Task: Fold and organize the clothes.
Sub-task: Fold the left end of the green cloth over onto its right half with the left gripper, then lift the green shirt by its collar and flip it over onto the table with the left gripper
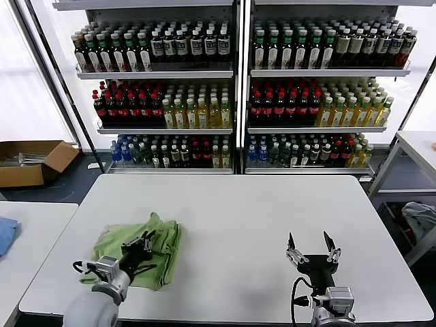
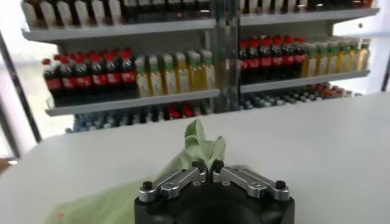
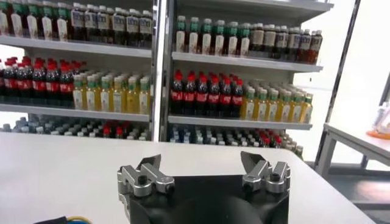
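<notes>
Pinching a fold of the green polo shirt (image 1: 139,248), the left hand (image 1: 139,244) is clamped right on it; the bunched cloth runs out ahead of that hand on the tabletop (image 1: 238,218). Right hand (image 1: 313,248) sits spread wide, well off to the side, holding nothing.

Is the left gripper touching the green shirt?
Touching. In the left wrist view the left gripper is shut with a fold of the green shirt pinched between its fingertips. The head view agrees.
</notes>
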